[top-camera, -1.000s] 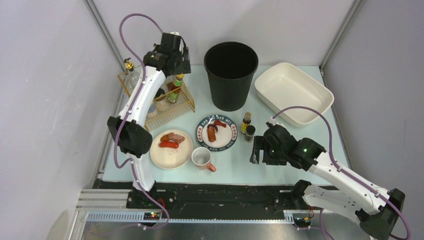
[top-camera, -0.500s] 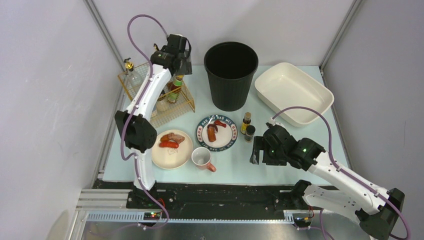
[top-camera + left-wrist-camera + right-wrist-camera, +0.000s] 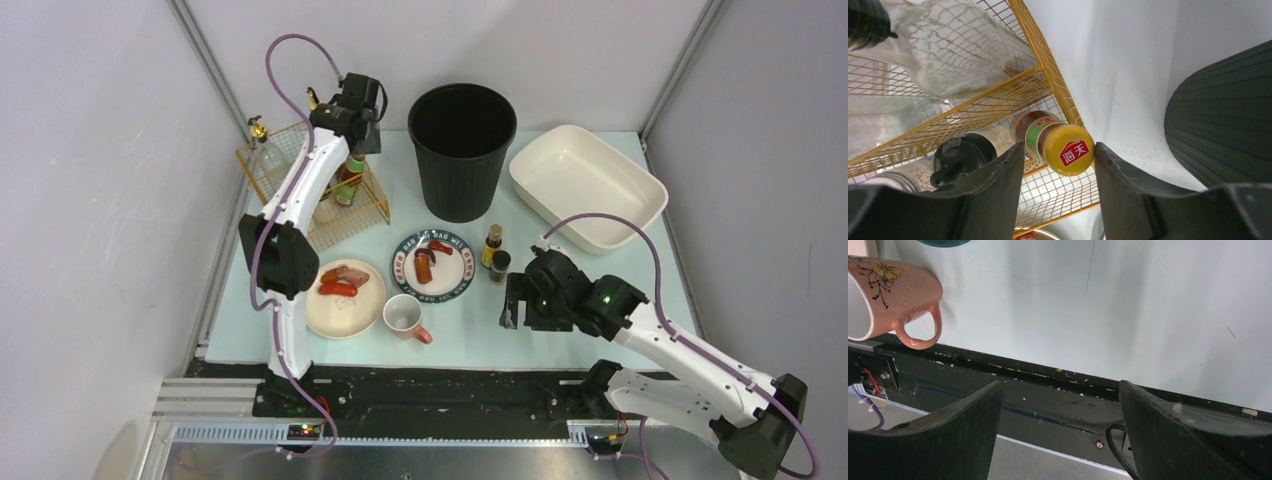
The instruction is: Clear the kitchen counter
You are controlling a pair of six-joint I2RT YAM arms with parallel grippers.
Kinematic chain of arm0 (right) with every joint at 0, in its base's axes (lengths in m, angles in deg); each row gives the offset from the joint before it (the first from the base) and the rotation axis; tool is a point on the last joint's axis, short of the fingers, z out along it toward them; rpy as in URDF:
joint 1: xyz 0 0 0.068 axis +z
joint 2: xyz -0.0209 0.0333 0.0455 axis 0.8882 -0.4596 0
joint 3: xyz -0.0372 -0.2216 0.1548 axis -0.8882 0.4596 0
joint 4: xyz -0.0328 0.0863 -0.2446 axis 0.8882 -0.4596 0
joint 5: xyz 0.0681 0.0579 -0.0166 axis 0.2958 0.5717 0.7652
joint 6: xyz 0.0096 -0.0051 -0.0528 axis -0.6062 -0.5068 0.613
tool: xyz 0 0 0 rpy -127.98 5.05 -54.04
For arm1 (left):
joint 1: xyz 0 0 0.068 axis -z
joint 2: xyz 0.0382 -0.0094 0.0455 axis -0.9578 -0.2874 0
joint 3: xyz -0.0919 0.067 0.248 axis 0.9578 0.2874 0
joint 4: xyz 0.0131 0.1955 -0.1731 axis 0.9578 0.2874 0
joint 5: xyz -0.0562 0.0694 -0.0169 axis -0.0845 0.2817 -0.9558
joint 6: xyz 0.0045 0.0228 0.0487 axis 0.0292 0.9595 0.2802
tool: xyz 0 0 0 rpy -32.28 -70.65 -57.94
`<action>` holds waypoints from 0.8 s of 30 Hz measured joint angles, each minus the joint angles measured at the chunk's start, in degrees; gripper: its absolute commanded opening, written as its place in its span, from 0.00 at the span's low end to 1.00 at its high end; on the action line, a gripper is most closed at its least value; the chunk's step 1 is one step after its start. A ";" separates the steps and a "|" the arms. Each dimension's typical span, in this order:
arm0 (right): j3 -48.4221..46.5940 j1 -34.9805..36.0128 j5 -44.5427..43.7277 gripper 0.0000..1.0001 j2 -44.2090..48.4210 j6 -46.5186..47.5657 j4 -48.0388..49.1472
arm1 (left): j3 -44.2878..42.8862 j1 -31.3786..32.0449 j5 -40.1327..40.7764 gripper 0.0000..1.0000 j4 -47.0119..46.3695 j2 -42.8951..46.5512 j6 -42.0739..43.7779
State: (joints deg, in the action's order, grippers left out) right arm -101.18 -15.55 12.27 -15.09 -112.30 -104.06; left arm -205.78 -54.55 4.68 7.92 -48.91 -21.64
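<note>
At the upper left of the overhead view, the left arm has sunk a little lower over the basket (image 3: 372, 205) within the last second, its wrist now near the bin (image 3: 462, 150). The left pincer (image 3: 1059, 149) has narrowed in that time but is not shut. In its own camera the fingers stand apart on either side of a yellow-capped bottle (image 3: 1048, 137). One finger is just beside the cap and a clear gap shows on the other side, so I judge nothing is gripped. That bottle leans inside the basket among other jars, which looks like one item off the counter (image 3: 600, 290) and stowed.

The left arm reaches long and steep, forearm running up the frame and wrist bent down, looking into the basket's right corner.

At lower right the right arm has not shifted. It crouches low with its elbow folded, and the right pincer (image 3: 1060, 385) hangs spread wide and empty over the counter's front rail. The mug (image 3: 883, 295) is off to the upper left of its view.

Much is left on the pale green counter filling the middle of the frame: two plates of food (image 3: 343, 298), the mug and two small bottles (image 3: 495, 255) beside the basin (image 3: 588, 185).
</note>
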 measured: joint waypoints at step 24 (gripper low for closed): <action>0.13 2.32 0.37 0.89 -1.33 -0.92 1.31 | 10.43 -3.08 -2.71 0.15 -2.60 7.78 -0.42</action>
State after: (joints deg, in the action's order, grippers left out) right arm -101.04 -13.23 12.64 -16.42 -113.22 -102.75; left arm -195.35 -57.63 1.97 5.32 -41.13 -22.06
